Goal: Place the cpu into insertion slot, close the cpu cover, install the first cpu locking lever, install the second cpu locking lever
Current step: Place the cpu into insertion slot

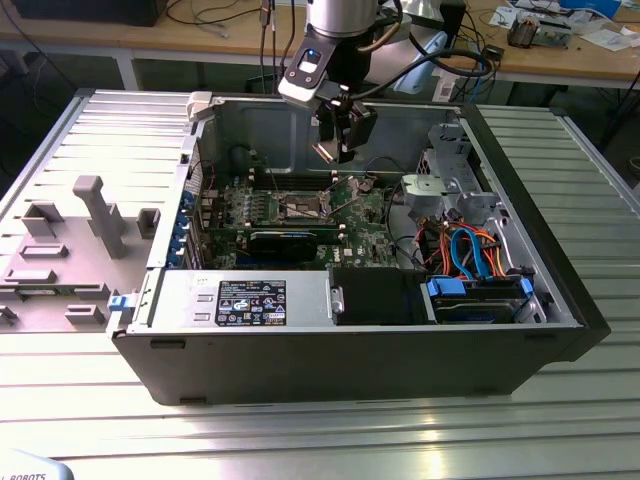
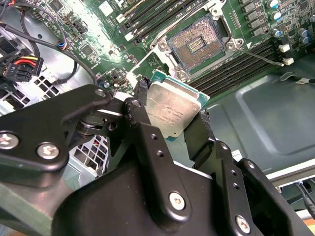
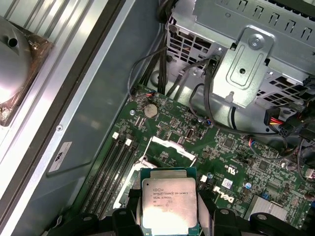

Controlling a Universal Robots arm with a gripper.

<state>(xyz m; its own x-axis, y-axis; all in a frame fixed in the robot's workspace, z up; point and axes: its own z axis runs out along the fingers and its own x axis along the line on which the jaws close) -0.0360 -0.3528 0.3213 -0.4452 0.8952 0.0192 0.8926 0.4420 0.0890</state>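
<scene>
While my gripper [image 1: 340,140] is clamped on the cpu [image 2: 172,110] by two opposite edges, the chip hangs in the air above the green board inside the open computer case [image 1: 350,365], which stands on the bench [image 1: 300,440]. The insertion slot [image 2: 197,44] lies below the chip and apart from it, its dark contact field bare in the second wrist view.

As I judge it, the main danger is to those bare contacts: a chip that comes down skewed, turned the wrong way or off-centre would press on them and bend them. My hold is only on thin edges, so a slip could tip the chip or drop it onto the board. A thin metal lever [image 2: 259,57] juts out beside the slot, and a finger could catch on it.

Of writing, the chip's silver top [image 3: 169,206] carries several lines of small dark print. A black-and-white label [image 1: 252,302] sits on the silver box at the case's front, a white sticker [image 3: 60,156] on the grey case wall, and white lettering [image 3: 224,199] on the board itself.
</scene>
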